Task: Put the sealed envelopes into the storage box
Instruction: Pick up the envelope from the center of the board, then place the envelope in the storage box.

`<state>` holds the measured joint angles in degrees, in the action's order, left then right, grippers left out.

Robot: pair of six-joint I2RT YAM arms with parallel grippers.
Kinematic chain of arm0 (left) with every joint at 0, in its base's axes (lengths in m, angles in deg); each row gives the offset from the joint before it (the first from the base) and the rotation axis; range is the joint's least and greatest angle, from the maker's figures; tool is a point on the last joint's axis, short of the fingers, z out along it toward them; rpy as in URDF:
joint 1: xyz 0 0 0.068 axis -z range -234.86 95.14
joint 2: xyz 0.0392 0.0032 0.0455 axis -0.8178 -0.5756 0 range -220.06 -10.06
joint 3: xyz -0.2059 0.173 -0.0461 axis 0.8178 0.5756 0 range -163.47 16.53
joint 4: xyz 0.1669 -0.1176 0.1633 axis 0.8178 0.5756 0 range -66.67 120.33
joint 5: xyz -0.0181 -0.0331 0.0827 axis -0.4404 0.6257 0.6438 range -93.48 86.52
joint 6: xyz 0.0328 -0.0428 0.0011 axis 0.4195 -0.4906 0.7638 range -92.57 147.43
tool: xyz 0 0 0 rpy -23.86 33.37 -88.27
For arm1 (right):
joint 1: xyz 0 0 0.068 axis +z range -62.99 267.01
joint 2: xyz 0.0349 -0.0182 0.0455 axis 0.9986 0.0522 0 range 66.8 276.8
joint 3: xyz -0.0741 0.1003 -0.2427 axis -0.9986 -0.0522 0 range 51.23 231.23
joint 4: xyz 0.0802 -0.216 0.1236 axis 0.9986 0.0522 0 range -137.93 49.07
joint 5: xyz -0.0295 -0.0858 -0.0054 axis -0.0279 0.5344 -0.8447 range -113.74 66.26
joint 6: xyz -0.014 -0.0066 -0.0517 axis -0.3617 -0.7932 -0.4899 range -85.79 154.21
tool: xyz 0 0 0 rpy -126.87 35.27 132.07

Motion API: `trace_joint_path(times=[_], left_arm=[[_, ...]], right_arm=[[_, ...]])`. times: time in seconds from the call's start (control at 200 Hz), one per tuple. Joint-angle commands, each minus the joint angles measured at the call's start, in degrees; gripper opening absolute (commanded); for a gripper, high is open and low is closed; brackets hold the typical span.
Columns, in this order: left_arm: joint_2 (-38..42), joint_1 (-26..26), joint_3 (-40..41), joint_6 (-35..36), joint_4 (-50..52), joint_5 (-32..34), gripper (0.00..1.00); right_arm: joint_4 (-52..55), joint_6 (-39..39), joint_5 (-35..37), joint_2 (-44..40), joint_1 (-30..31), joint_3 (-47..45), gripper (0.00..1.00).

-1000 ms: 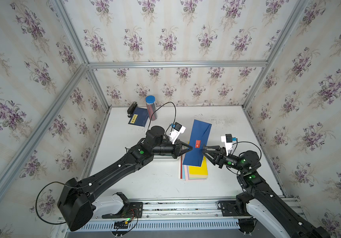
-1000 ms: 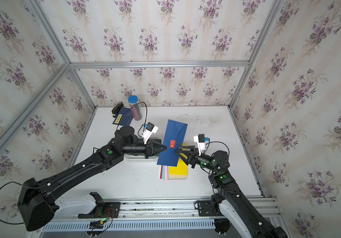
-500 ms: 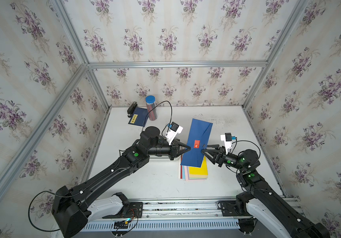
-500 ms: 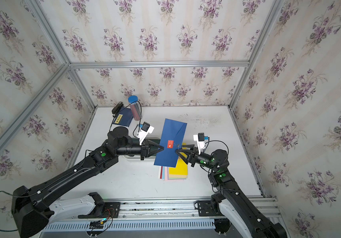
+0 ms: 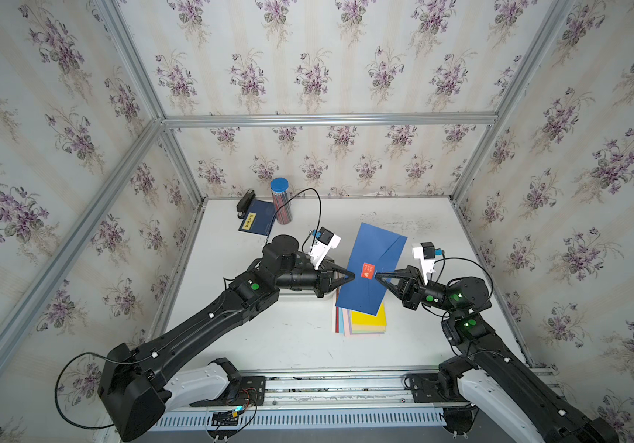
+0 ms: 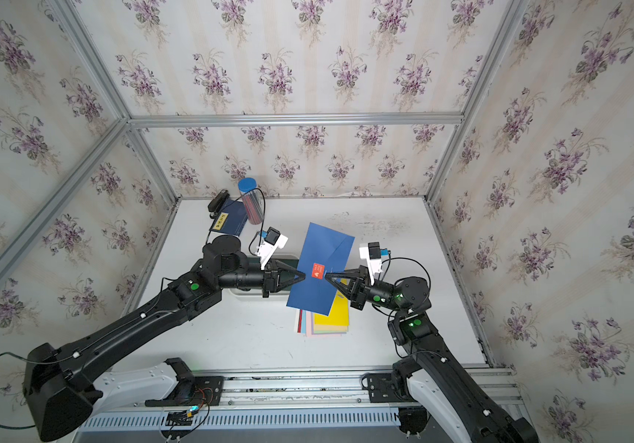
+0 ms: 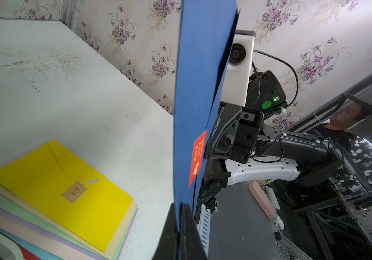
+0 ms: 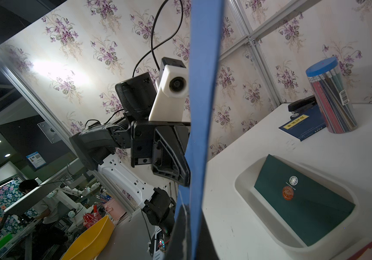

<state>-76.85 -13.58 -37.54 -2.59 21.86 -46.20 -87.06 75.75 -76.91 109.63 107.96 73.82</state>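
Item: blue envelope (image 5: 373, 261), held in the air over the stack (image 5: 365, 322), toward the desk's front edge. Grip: left pincer (image 5: 352, 275) and right pincer (image 5: 377, 275) each clamped on an opposite long edge. I judge it light, floppy and slick; edge grips suit.

A blue envelope (image 5: 378, 245) with red seal (image 5: 368, 270), yellow envelope (image 5: 369, 320) over pastel stack (image 5: 342, 323), dark green envelope (image 8: 304, 207), white box (image 8: 243, 180), cream wallpaper (image 5: 307, 57) with purple flowers.
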Motion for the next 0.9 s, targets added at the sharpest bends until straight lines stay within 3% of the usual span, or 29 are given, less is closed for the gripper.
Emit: trace_joint_path(times=[0.0,0.025,0.045,0.08,0.125,0.18,0.255,0.5,0.62,0.894], left_arm=[[0.85,-0.56,0.18,0.21,4.40,6.26,0.36],[1.09,-0.67,-0.52,0.29,7.83,9.91,0.58],[1.17,-0.74,-1.63,0.53,11.56,13.53,0.71],[1.14,-0.84,-3.79,1.26,19.97,20.86,0.82],[0.65,-1.34,-6.89,2.00,30.80,30.80,0.89],[0.19,-3.13,-9.68,2.05,41.99,39.05,0.90],[2.12,-6.81,-10.19,3.17,49.71,43.07,0.91],[18.83,-8.94,-5.89,10.46,54.27,54.82,0.93],[25.11,-9.00,-3.03,11.57,55.31,59.45,0.96],[32.98,-8.76,1.44,11.97,53.78,60.16,0.99]], right_arm=[[4.44,-5.30,0.45,1.72,0.23,3.40,0.00],[7.44,-7.46,0.49,2.62,0.38,5.05,0.00],[10.69,-9.67,0.75,3.35,0.52,6.59,0.00],[17.25,-14.45,1.68,4.80,0.96,9.59,0.00],[25.97,-22.01,4.28,6.93,2.33,14.16,0.00],[36.78,-32.01,9.41,10.44,4.99,19.85,0.00],[48.08,-41.85,15.77,16.98,8.98,28.43,0.00],[66.49,-66.09,34.31,39.51,20.38,49.73,0.00],[72.48,-70.76,38.16,48.90,21.88,60.65,0.00],[85.50,-79.94,43.96,66.86,25.64,81.06,0.00]])
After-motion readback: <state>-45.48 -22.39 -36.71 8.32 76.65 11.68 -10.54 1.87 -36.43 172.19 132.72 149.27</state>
